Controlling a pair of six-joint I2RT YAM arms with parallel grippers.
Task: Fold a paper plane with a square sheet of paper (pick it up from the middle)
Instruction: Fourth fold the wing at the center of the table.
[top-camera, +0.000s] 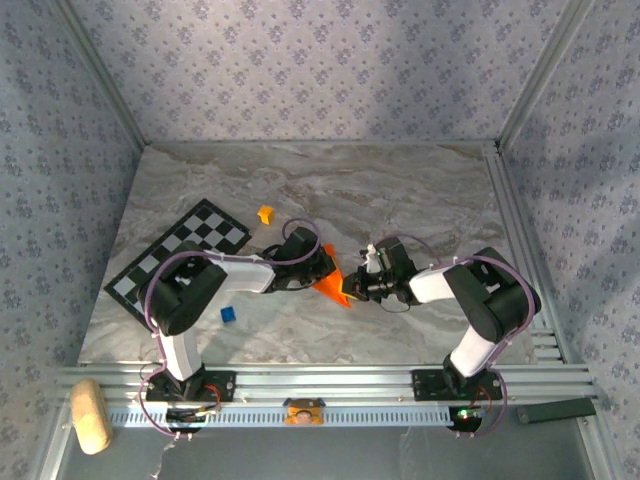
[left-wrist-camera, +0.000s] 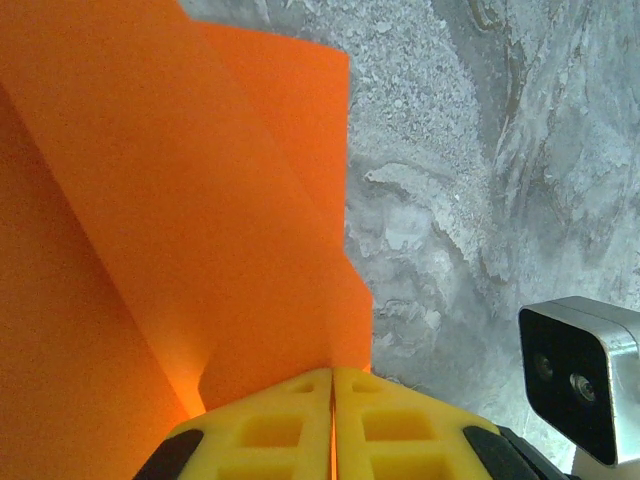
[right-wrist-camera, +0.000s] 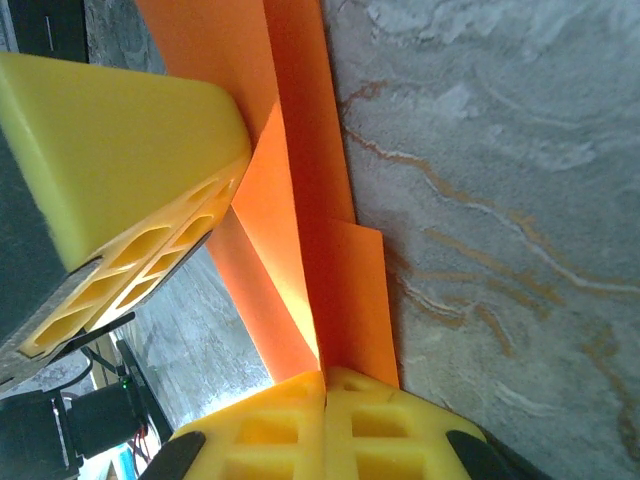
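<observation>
Near the centre of the overhead frame, the creased orange square sheet of paper (top-camera: 331, 284) sits over the marble table (top-camera: 420, 200), between both arms. The left gripper (left-wrist-camera: 332, 385) is clamped tight on one edge. The right gripper (right-wrist-camera: 325, 385) is pinched closed on the opposite edge.

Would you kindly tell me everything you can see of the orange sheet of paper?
The square sheet of paper is thin, bright orange and matte, creased into overlapping layers with a pointed corner. It is near the middle of the marble table. The left gripper and the right gripper are each shut on an edge of it from opposite sides.
</observation>
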